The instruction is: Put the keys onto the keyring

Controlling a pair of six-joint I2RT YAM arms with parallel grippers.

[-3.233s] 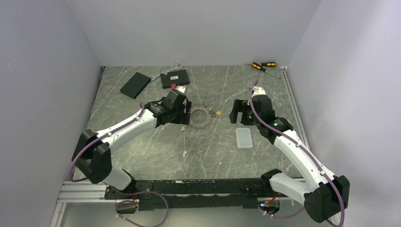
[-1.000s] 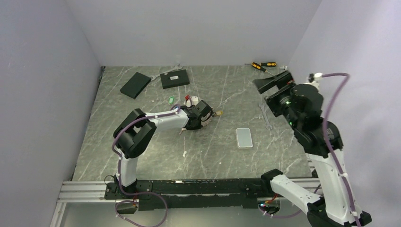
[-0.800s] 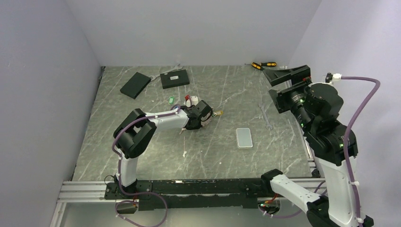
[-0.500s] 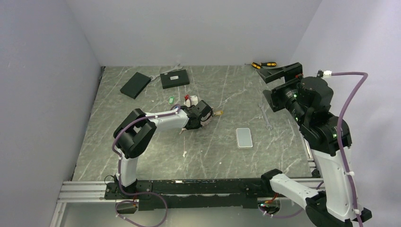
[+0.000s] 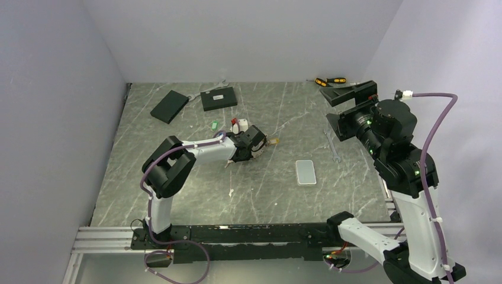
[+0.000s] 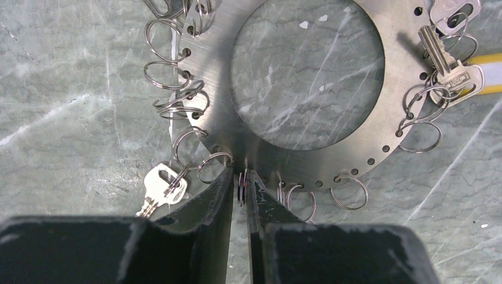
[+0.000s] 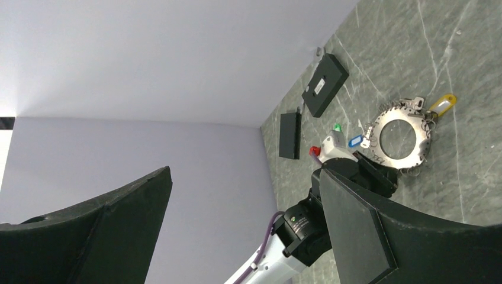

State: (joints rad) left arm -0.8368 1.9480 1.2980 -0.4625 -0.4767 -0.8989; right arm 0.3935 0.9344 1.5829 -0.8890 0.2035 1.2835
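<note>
- Left wrist view loses its lower part behind the two black fingers (image 6: 201, 201), but you can see the nearest rim of the flat grey steel keyring (image 6: 210, 77) just beyond them.
- Your left pincer (image 6: 240, 177) is almost closed, pinching one small wire split ring (image 6: 241, 188) that stands on edge at that rim.
- You can count three silver keys (image 6: 158, 188) here. One is at lower left, half tucked behind a finger. Two are at upper right, and the topmost is cut off by the frame.
- The yellow plastic tag (image 6: 488, 74) is cut by the right edge.
- The other split rings round the rim overlap. There are more than a dozen, but you get no exact count.
- In the top external view, the left arm covers most of the keyring (image 5: 261, 151), which lies flat mid-way across the green marbled table (image 5: 266, 195). Only its toothed right edge shows.
- Your right pincer (image 5: 330, 111) is raised near the right wall, jaws spread wide, holding nothing.
- The right wrist view shows the whole disc and three tags: yellow, green tag (image 7: 337, 127) and blue tag (image 7: 355, 141). Their keys are too small to make out.
- You can also count two flat black boxes (image 5: 169, 106), two yellow-and-black screwdrivers (image 5: 330, 81) and one white phone (image 5: 305, 172).
</note>
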